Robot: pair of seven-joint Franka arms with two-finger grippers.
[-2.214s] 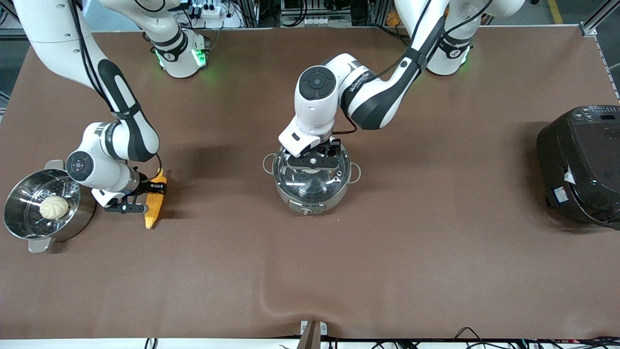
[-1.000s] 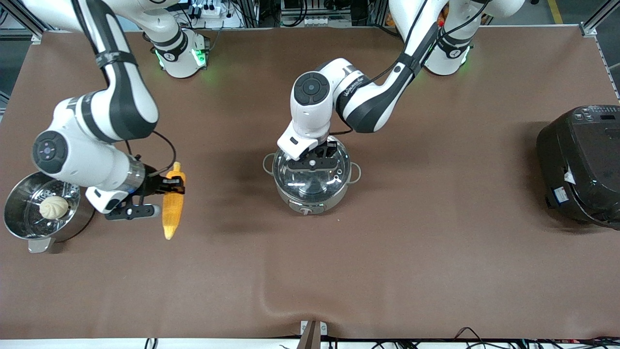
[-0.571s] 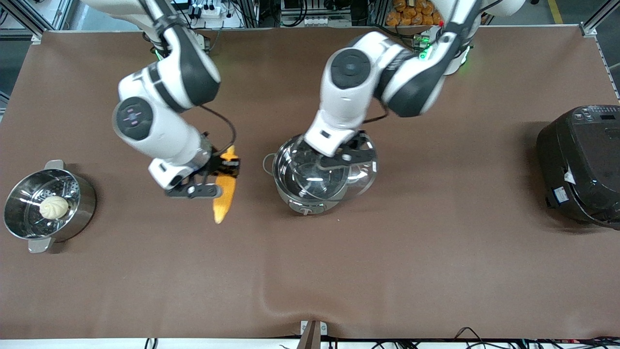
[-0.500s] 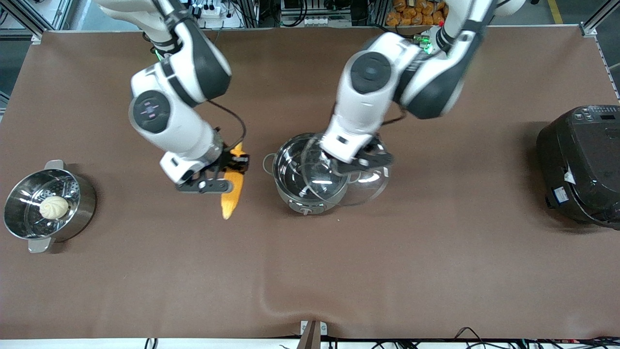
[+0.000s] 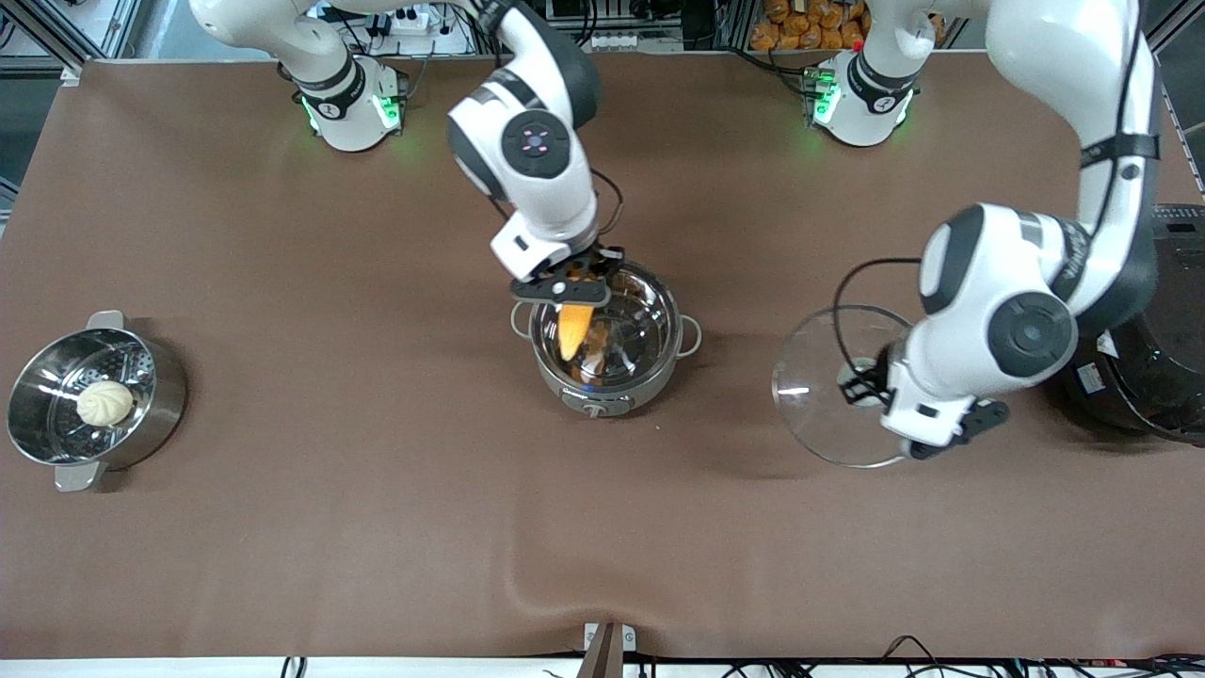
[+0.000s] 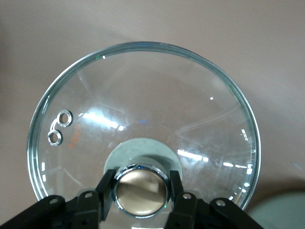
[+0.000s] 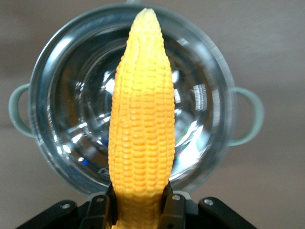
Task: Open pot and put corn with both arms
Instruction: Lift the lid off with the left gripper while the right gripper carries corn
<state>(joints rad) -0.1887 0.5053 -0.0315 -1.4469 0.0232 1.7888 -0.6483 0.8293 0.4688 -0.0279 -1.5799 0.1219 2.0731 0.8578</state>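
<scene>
The small steel pot [image 5: 650, 363] stands open at the table's middle, shiny and empty inside [image 7: 195, 114]. My right gripper [image 5: 570, 282] is shut on the yellow-orange corn [image 5: 572, 328] at its stub end and holds it over the open pot; the corn [image 7: 140, 119] points across the pot's mouth. My left gripper [image 5: 861, 386] is shut on the copper knob [image 6: 140, 191] of the glass lid [image 5: 814, 414] and holds the lid [image 6: 143, 100] above the table, between the pot and the black cooker.
A steel steamer pot [image 5: 155, 414] with a white bun [image 5: 104, 402] stands at the right arm's end of the table. A large black cooker [image 5: 1153, 386] stands at the left arm's end, close to my left arm.
My left gripper lifted the lid off the pot and carried it toward the black cooker. My right gripper carried the corn from near the steamer pot to over the open pot.
</scene>
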